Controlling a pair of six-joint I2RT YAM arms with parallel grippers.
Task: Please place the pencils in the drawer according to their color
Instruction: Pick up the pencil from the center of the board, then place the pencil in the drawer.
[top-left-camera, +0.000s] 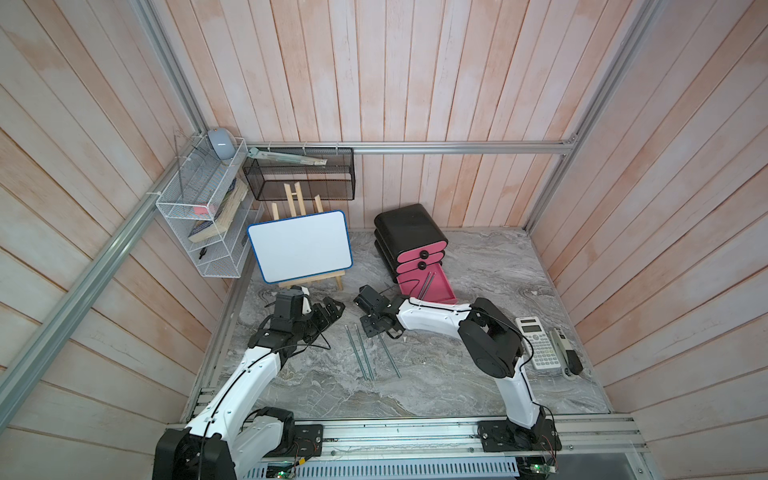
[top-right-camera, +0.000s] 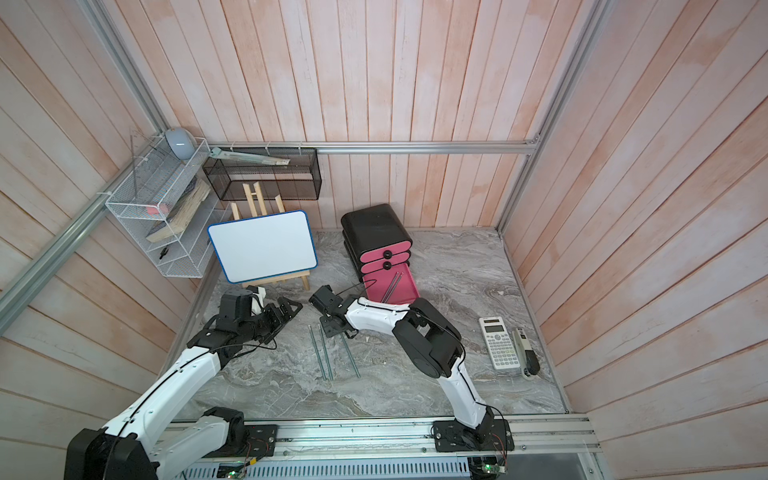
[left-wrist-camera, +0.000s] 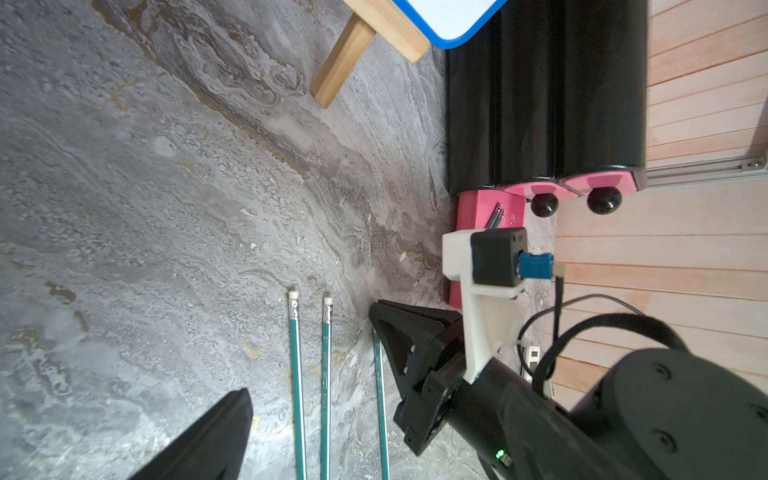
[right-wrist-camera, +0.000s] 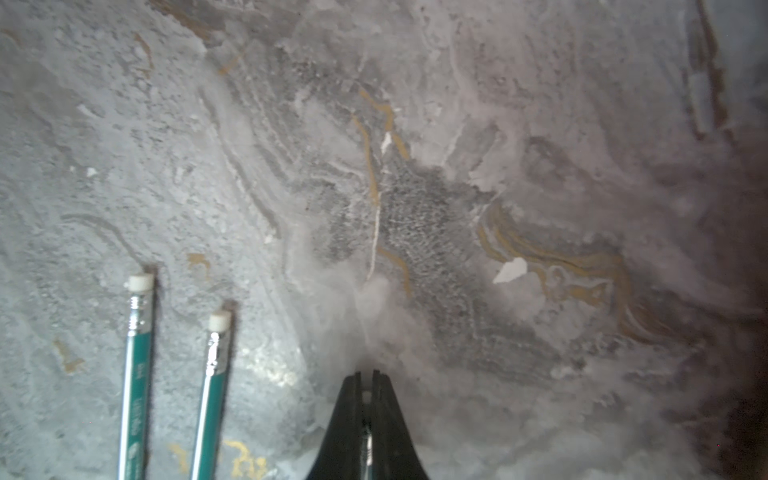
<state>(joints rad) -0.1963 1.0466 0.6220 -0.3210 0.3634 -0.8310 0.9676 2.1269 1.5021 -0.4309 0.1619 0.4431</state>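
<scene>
Three teal pencils lie on the marble table. Two rest side by side (top-left-camera: 357, 353) (top-left-camera: 365, 353), also in the left wrist view (left-wrist-camera: 297, 374) and the right wrist view (right-wrist-camera: 135, 374). My right gripper (top-left-camera: 375, 331) (right-wrist-camera: 365, 374) is shut on the ferrule end of the third pencil (top-left-camera: 390, 356) (left-wrist-camera: 380, 395), low on the table. The drawer (top-left-camera: 409, 232) is a black cabinet. Its bottom pink tray (top-left-camera: 442, 291) is pulled out, with two dark pencils (top-left-camera: 428, 284) inside. My left gripper (top-left-camera: 332, 309) hovers open to the left of the pencils, holding nothing.
A whiteboard on a wooden easel (top-left-camera: 299, 245) stands behind my left gripper. A calculator (top-left-camera: 536, 343) and a stapler (top-left-camera: 565, 351) lie at the right. A white wire shelf (top-left-camera: 199, 216) and a black mesh basket (top-left-camera: 299, 174) hang on the walls.
</scene>
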